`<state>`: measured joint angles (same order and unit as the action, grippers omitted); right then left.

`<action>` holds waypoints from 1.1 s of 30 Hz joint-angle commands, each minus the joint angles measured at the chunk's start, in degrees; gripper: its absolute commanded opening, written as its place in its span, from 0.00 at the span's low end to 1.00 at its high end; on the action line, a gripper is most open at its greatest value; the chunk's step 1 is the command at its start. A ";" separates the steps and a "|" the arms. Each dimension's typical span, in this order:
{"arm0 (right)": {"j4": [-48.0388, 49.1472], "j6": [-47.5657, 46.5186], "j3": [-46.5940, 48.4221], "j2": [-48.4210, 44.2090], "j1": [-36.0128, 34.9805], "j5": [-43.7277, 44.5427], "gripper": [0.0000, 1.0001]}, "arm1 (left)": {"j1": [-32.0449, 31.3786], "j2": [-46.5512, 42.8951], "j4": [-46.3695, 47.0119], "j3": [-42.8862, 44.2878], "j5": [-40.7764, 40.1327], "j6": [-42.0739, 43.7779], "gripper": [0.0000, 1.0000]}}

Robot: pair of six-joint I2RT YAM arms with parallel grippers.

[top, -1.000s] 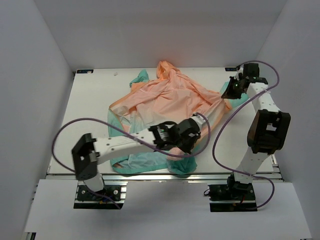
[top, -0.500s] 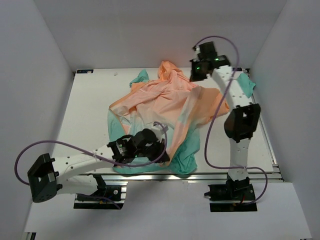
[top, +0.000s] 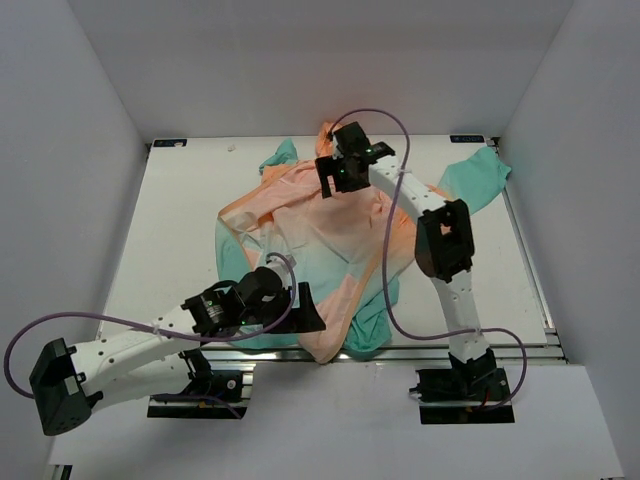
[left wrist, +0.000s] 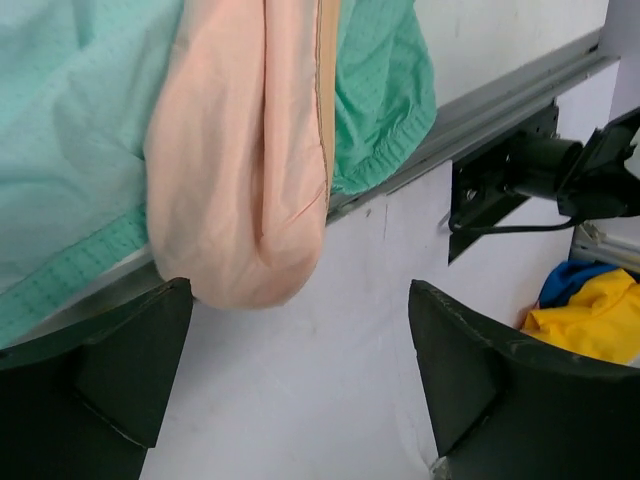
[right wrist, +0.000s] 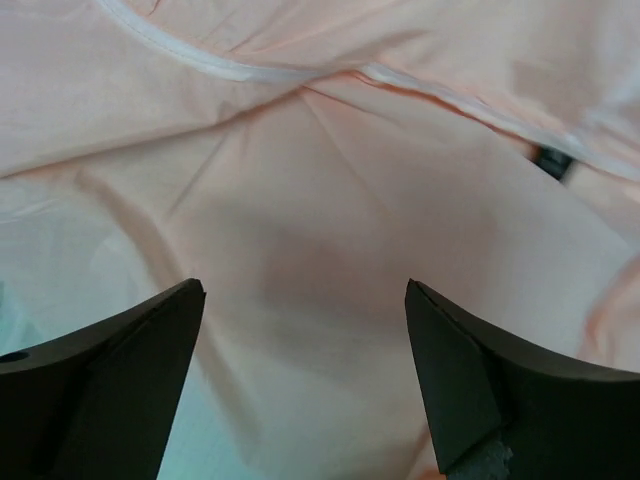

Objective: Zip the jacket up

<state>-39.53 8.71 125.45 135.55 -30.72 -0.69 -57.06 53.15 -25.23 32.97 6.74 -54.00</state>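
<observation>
Top view: the jacket (top: 300, 215) lies crumpled mid-tabletop (top: 180, 220), hood far, teal hem near. Within the last second my right fingers (top: 335, 178) have swung from the far right corner to the chest, leaving a teal sleeve (top: 478, 180) lying back there. My left fingers (top: 302, 312) have drawn back to the near edge, and a peach flap now trails over that edge. I judge the front is only being laid out, with nothing zipped yet.

Left wrist: my left fingers gape wide and empty. The peach fold hangs just ahead, ungripped, an orange zipper edge (left wrist: 322, 110) running down it (a useful find).

Right wrist: my right fingers are spread equally wide, holding nothing, over peach cloth.

No brand or writing is readable anywhere.
</observation>
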 commanded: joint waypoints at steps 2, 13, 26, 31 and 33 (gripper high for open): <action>4.37 -0.98 -7.47 -19.15 1.28 6.04 0.89 | 0.46 -1.73 -9.03 6.66 -8.91 -0.15 0.98; 13.31 11.68 -52.55 -42.99 16.21 -6.60 0.89 | 12.83 17.94 -5.54 20.90 -10.36 10.92 0.98; 14.31 13.17 -43.72 -20.17 27.64 -11.62 0.89 | 24.27 45.46 2.55 30.66 4.66 18.49 0.98; 11.06 12.39 -35.46 -12.09 33.17 -9.94 0.89 | 24.89 55.38 3.00 37.05 7.32 18.84 0.98; 9.13 11.07 -31.60 -9.52 34.85 -10.12 0.89 | 25.06 61.01 1.95 40.40 8.80 19.37 0.98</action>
<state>-27.79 21.65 90.11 121.25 1.32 -13.23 -31.68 108.51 -23.42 70.26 11.70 -36.25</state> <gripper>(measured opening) 0.893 0.979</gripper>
